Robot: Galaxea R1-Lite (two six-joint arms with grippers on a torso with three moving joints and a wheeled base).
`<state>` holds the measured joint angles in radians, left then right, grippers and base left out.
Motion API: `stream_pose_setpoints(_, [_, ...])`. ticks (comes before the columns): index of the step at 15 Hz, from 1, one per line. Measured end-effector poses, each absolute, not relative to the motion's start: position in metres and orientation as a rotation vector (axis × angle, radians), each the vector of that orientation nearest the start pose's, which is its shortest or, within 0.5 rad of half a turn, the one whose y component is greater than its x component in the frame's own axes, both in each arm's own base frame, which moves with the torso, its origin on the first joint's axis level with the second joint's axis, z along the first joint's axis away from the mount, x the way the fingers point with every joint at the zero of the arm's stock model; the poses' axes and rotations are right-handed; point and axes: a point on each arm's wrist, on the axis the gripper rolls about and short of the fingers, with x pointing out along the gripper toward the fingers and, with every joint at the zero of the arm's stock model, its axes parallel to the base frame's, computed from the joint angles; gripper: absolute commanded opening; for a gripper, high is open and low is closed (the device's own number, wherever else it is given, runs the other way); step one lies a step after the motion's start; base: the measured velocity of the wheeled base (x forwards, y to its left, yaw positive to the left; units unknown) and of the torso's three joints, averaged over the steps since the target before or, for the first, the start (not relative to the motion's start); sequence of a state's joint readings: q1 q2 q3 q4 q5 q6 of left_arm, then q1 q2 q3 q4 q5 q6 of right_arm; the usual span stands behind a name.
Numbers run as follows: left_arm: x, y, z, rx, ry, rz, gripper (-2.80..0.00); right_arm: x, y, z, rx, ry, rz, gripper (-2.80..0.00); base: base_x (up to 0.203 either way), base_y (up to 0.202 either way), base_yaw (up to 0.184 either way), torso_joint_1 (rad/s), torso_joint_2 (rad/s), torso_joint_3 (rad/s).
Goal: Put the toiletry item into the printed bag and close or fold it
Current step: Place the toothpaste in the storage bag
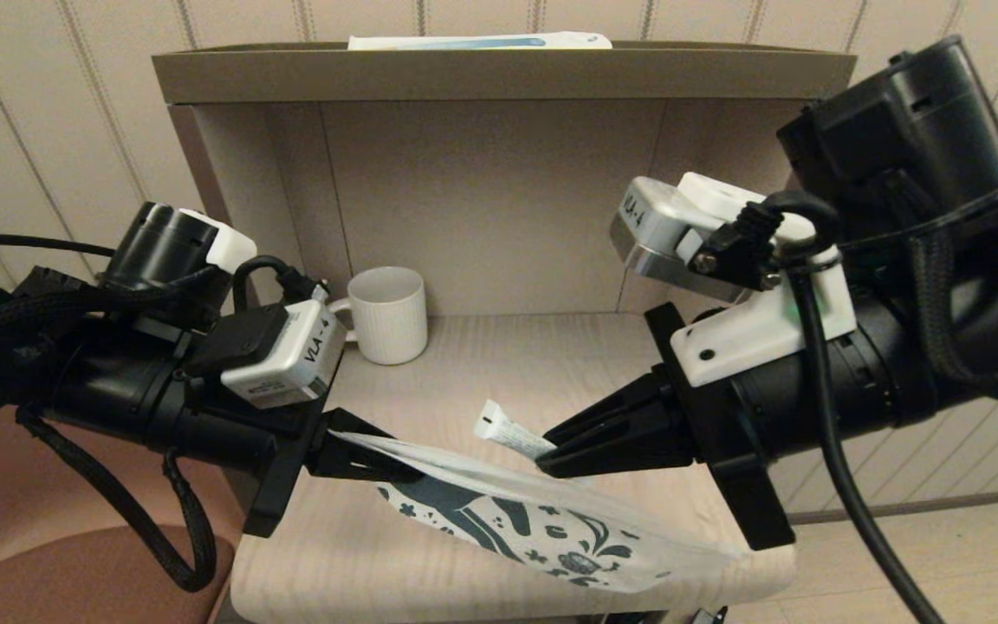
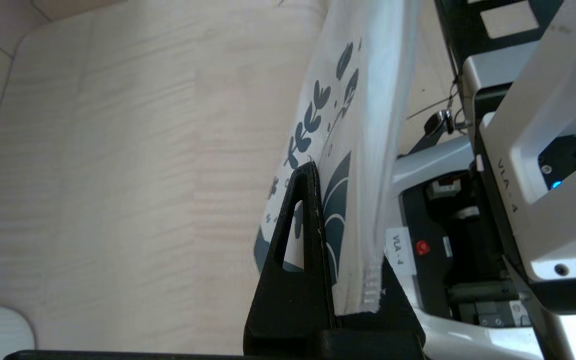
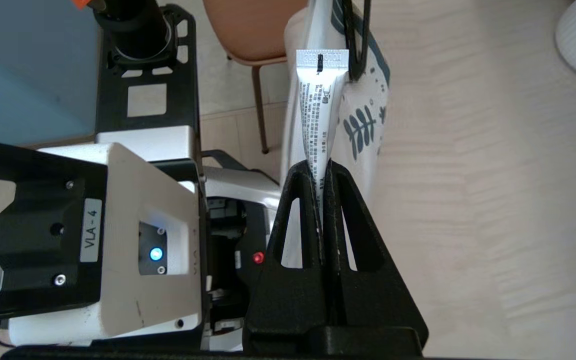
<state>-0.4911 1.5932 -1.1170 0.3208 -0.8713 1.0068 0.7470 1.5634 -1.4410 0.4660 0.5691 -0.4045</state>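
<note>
Two grippers pinch: right gripper [image 1: 551, 455] slim white tube [image 1: 509, 431], left gripper [image 1: 399, 468] horse-printed bag [image 1: 551, 520].

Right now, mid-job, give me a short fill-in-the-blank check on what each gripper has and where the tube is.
1. The left gripper is shut on the ____.
2. The tube is pinched by the ____ gripper.
3. The tube's crimped end is still ____ the bag.
4. The mug stands toward the ____ of the shelf.

Missing words: bag; right; outside; back

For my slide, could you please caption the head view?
Left gripper holds the white horse-printed bag by its edge while right gripper pinches the slim white tube above it.
</note>
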Motion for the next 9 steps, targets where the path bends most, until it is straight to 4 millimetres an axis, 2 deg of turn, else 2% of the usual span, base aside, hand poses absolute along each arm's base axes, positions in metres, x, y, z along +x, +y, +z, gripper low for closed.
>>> stream_pose_setpoints(9, [0.225, -0.138, 0.220, 0.623, 0.110, -1.571, -2.80, 0.184, 0.186, 0.280, -0.390, 0.385, 1.388, -2.80, 0.000, 0.000, 0.000, 0.000, 0.00, 0.000])
